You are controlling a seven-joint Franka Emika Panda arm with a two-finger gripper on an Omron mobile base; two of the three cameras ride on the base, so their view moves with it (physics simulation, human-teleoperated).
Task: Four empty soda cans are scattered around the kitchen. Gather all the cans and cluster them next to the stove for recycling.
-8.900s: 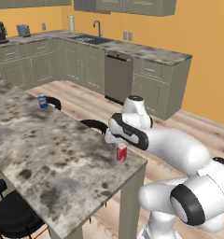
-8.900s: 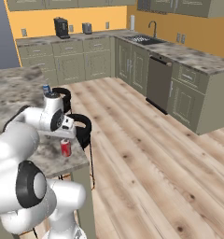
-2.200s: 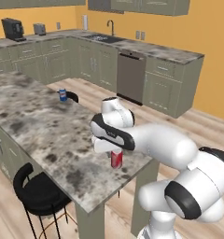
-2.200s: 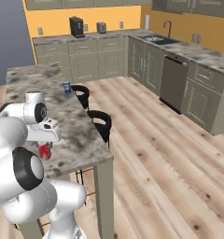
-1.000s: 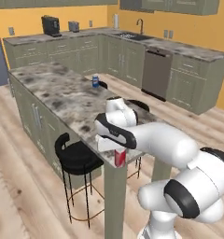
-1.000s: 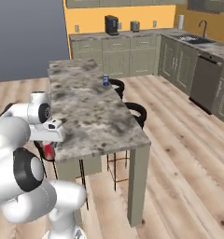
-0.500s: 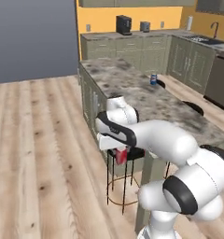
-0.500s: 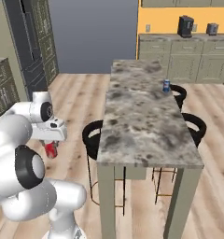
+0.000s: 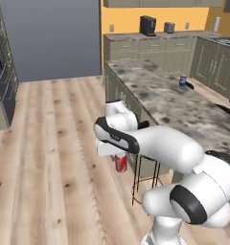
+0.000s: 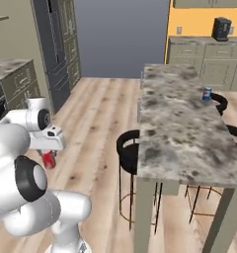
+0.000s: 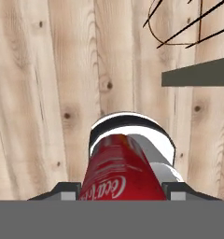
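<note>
Can (image 9: 120, 162) hangs under the gripper (image 9: 118, 155), above the floor (image 9: 50, 158), clamped between the two fingers; in the hand view the can (image 11: 119, 173) sits between the fingertips (image 11: 62, 189) with floor planks beyond it. Island desk (image 10: 182, 128) stands right of the arm, stools (image 10: 128, 144) tucked along both its long sides. Second can (image 10: 207, 94) stands upright on the desk near its far right edge. Back counter (image 9: 150, 36) runs behind the desk, two appliances (image 9: 147, 25) on it.
</note>
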